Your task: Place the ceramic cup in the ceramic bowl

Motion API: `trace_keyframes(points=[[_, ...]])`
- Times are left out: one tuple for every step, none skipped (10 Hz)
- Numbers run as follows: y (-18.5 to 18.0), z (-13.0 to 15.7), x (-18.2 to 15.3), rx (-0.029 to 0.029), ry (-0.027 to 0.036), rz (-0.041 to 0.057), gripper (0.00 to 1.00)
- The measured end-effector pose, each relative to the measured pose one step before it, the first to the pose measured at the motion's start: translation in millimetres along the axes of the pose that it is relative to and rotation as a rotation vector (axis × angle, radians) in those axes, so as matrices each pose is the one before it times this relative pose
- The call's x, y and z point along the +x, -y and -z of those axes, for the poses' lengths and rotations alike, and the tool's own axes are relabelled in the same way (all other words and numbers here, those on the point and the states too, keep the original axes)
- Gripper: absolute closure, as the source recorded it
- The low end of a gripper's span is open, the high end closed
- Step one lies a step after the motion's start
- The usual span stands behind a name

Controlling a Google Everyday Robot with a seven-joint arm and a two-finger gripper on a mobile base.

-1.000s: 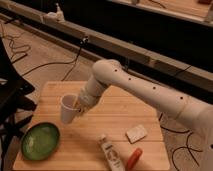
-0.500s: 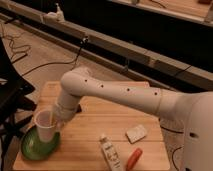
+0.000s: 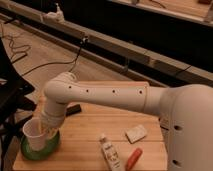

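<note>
The white arm (image 3: pixel 100 95) reaches from the right across the wooden surface (image 3: pixel 95 130) and bends down at its left end. The end effector (image 3: pixel 50 131) sits high over the front left corner of the surface, pressed right against the side of the cup (image 3: pixel 35 135). It is clamped on the cup.

The cup is white and upright with its mouth open to the top. Its lower part appears over the green bowl (image 3: pixel 47 151), toward the bowl's left side. Whether its base rests on the bowl's floor cannot be told.

A white block (image 3: pixel 136 133) lies to the right, well apart from the bowl. Near the front edge lie 1 pale bottle (image 3: pixel 111 154) on its side and 1 red object (image 3: pixel 133 158) just beside it. A small black object (image 3: pixel 74 108) lies on the surface behind the wrist.
</note>
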Motion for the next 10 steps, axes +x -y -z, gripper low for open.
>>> trace_keyframes(points=[[0.0, -0.86, -0.25, -0.0033, 0.0004, 0.00086, 1.0], [-3.83, -2.37, 6.42, -0.01376, -0.01424, -0.00781, 1.0], [0.02, -2.97, 6.03, -0.01042, -0.01505, -0.0004, 1.0], [3.23, -6.27, 5.74, -0.01332, -0.01451, 0.00748, 1.0], [7.33, -9.49, 5.84, -0.01483, -0.01545, 0.01474, 1.0], [7.06, -9.24, 3.81, -0.0078, -0.00653, 0.01141, 1.0], [4.8, -8.79, 3.83, -0.00615, -0.00243, 0.00487, 1.0], [3.43, -7.81, 3.83, -0.00396, -0.00054, 0.00052, 1.0], [3.97, -9.71, 4.43, -0.00111, 0.00386, -0.0027, 1.0], [2.86, -5.98, 2.64, 0.00449, 0.00799, -0.00509, 1.0]])
